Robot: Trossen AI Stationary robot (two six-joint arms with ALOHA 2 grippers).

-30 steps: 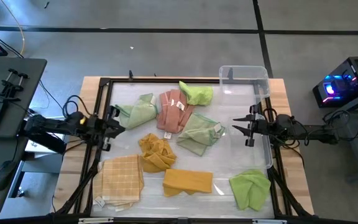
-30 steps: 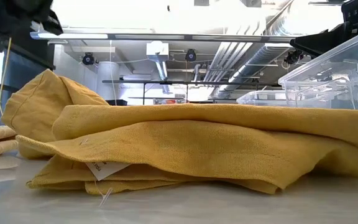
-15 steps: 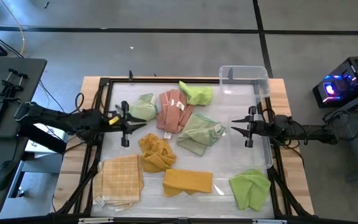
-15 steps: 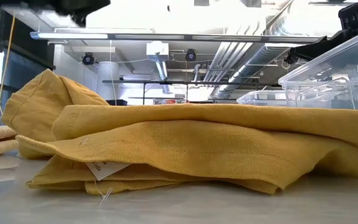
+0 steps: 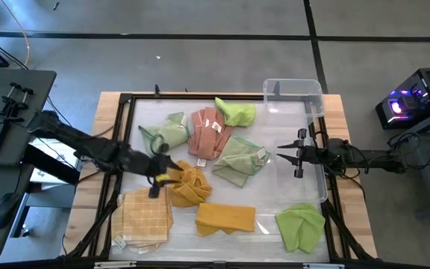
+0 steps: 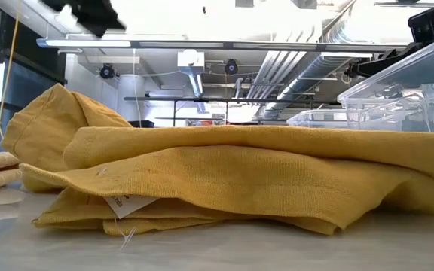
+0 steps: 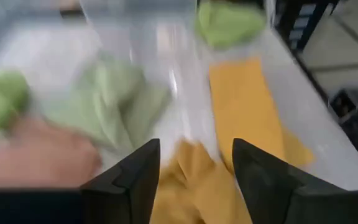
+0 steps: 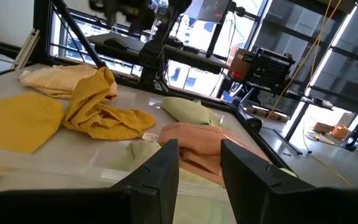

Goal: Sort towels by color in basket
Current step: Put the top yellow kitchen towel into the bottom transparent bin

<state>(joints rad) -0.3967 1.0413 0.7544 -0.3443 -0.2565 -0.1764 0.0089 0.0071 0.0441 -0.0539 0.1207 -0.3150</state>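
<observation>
Towels lay scattered across the table [image 5: 290, 190], eight by count in the high view. Two were mustard yellow: a crumpled one [image 5: 187, 183] near the middle and a flat folded one [image 5: 225, 217] toward the near edge. Two were lime green: one [image 5: 236, 112] by the far edge and one [image 5: 301, 226] at the near right corner. Two were pale green: a bunched one [image 5: 169, 132] toward the far left and a larger one [image 5: 240, 158] near the centre. One salmon pink towel [image 5: 209, 134] lay between the pale green pair, touching the larger of them. One tan check towel [image 5: 146, 215] rested at the near left corner.

One clear plastic bin [image 5: 295, 101] stood at the far right corner, with no towel in it.

At the left side of the crumpled mustard towel was the left gripper [image 5: 160, 178], well above the cloth; the left wrist view showed its fingers [image 7: 140, 177] partly open with the yellow fabric between them, holding nothing. Over the right side of the table, the right gripper [image 5: 298, 156] hung beside the right edge, its fingers [image 8: 160, 174] parted and empty.
</observation>
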